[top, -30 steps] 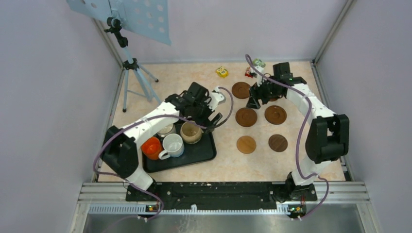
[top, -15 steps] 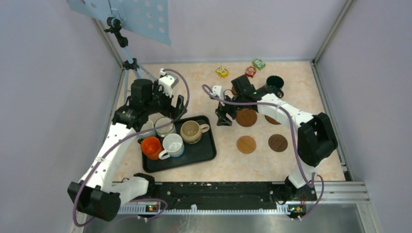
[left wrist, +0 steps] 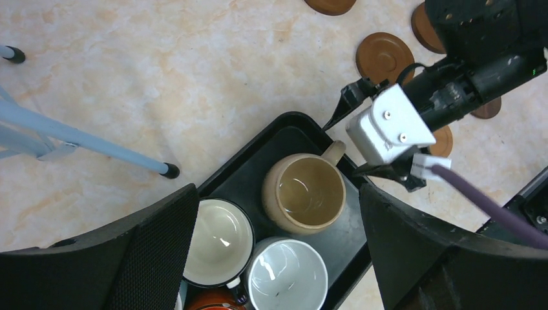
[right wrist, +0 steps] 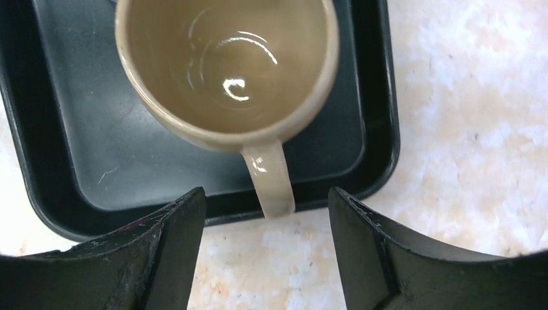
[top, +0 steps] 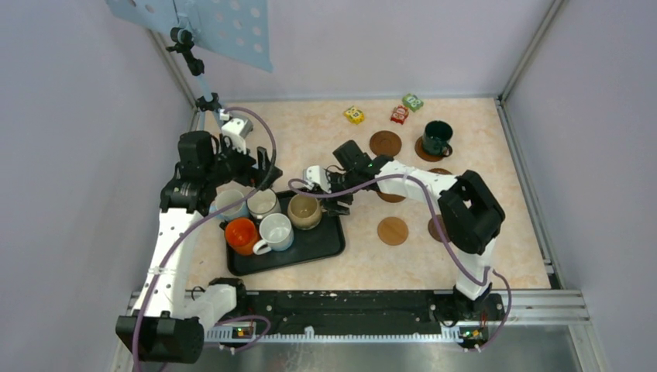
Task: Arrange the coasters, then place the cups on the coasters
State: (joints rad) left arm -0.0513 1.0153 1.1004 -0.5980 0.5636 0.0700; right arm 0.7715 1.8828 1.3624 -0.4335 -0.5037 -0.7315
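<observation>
Now that the dark green ceramic mug sits on a round brown coaster, the right gripper has swung to the black rectangular tray. Its jaws are open astride the handle of the beige ceramic mug, likely the next cup. The left gripper hangs open, withdrawn.

Pale lilac walls, beige marbled tabletop, light-blue tripod back-left

Right gripper is swinging from the coasters at 1 o'clock over to the black tray's 3 o'clock edge, jaws apart around the beige mug's handle. It is leaving the dark green mug standing on a coaster. Left gripper is retreating from the tray toward 10 o'clock.
</observation>
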